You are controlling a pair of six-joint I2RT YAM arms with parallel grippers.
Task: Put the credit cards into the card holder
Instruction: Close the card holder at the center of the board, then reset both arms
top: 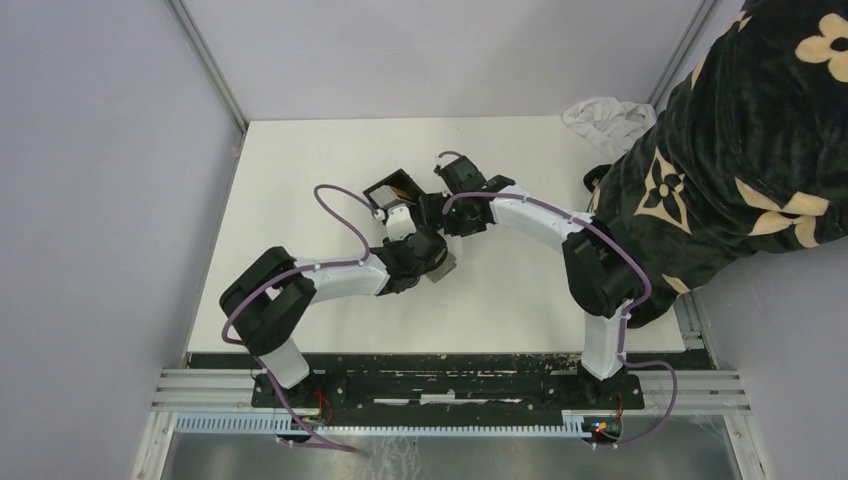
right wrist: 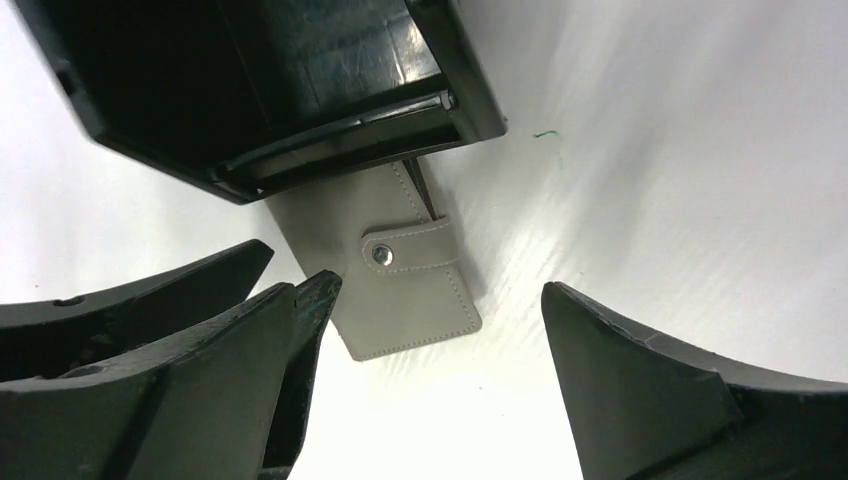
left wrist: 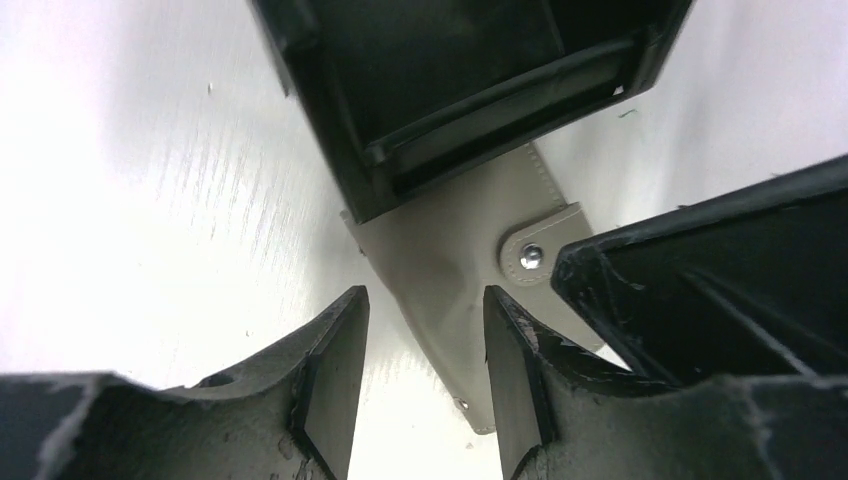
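Observation:
A black open-top box is at mid-table, with a tan-gold card (top: 402,184) showing inside it. In the wrist views the box (left wrist: 450,90) (right wrist: 270,80) lies partly over the card holder, a flat grey-beige piece with stitched edges and a snap tab (left wrist: 440,250) (right wrist: 410,290). My left gripper (left wrist: 425,292) (top: 405,235) is open, its fingers on either side of that piece's near corner. My right gripper (right wrist: 437,283) (top: 445,212) is open wide just beside it, holding nothing. A right fingertip (left wrist: 700,280) shows in the left wrist view.
A person in a black flower-patterned garment (top: 740,150) leans over the table's right edge. A white cloth (top: 605,115) lies at the back right. Grey walls enclose the white table (top: 300,150). A grey flat corner (top: 443,266) pokes out by the left wrist.

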